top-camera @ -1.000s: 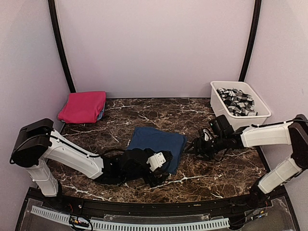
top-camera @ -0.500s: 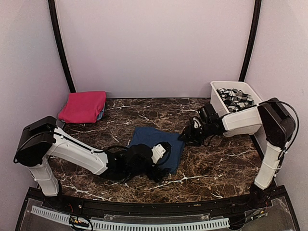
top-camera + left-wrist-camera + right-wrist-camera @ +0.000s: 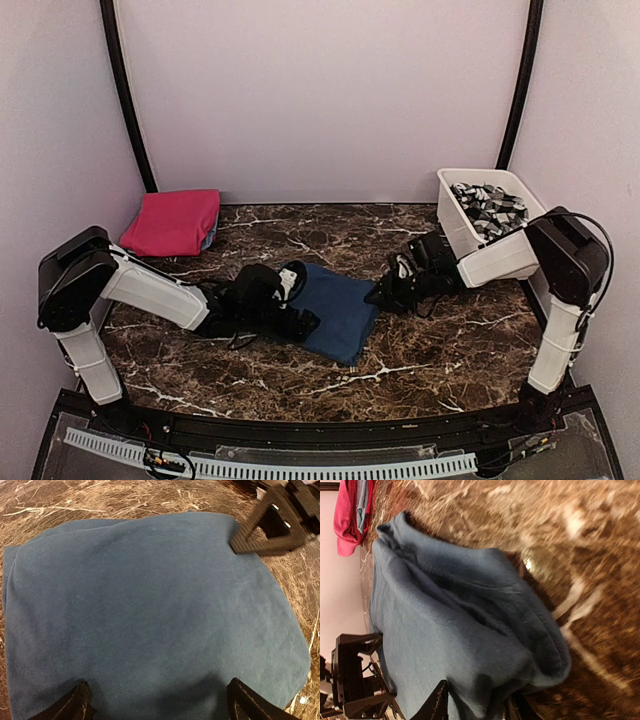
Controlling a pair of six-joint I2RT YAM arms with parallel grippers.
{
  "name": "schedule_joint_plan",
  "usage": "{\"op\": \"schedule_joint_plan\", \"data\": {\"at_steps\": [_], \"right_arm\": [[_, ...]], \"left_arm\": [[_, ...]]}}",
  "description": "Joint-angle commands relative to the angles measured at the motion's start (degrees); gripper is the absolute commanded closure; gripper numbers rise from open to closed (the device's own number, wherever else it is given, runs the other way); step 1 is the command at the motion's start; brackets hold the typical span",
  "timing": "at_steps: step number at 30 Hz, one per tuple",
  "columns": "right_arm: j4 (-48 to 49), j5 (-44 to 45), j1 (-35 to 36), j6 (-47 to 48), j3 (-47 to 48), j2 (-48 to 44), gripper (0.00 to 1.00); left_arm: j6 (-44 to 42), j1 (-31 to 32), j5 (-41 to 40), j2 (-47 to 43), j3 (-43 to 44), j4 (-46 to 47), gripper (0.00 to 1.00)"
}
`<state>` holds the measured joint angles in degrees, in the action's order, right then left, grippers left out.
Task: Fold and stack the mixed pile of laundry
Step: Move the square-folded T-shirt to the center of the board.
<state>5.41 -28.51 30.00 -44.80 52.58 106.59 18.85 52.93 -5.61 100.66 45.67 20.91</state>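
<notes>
While patterned laundry point(image 3: 490, 208) fills the tub point(image 3: 500, 265), the folded navy garment point(image 3: 340, 310) awaits stacking on the magenta garment point(image 3: 175, 222), left claw point(image 3: 157, 705) released, right claw point(image 3: 477, 705) part open at its edge.

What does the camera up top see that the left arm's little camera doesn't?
Only the top view shows the pink cloth in the far left corner and the white tub on the right, with grey-and-white clothes inside it. Only the left wrist view shows the left claw up close, its two dark fingertips spread wide over the near edge of the cloth. Both views show the blue cloth lying on the marble table, with the right claw at its edge.
</notes>
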Motion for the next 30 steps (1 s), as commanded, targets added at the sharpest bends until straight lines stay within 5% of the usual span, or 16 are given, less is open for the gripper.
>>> {"op": "schedule_joint_plan", "data": {"at_steps": [1,8,16,30], "right_arm": [[4.81,-0.01,6.98,-7.07,-5.79,-1.08,0.63],[8.98,2.15,13.75,-14.34,-11.42,-6.3,0.61],[-8.68,8.57,13.47,-6.77,-9.37,-21.83,0.51],[-8.85,5.29,8.5,-3.11,-5.22,-9.78,0.46]], "left_arm": [[-0.86,-5.48,7.84,1.29,1.1,-3.55,0.06],[-11.32,-11.92,11.95,0.74,7.32,-14.12,0.01],[-14.54,-12.11,16.79,-9.29,5.69,-12.92,0.01],[-21.69,-0.55,6.98,-19.17,0.56,-11.3,0.01]]}}
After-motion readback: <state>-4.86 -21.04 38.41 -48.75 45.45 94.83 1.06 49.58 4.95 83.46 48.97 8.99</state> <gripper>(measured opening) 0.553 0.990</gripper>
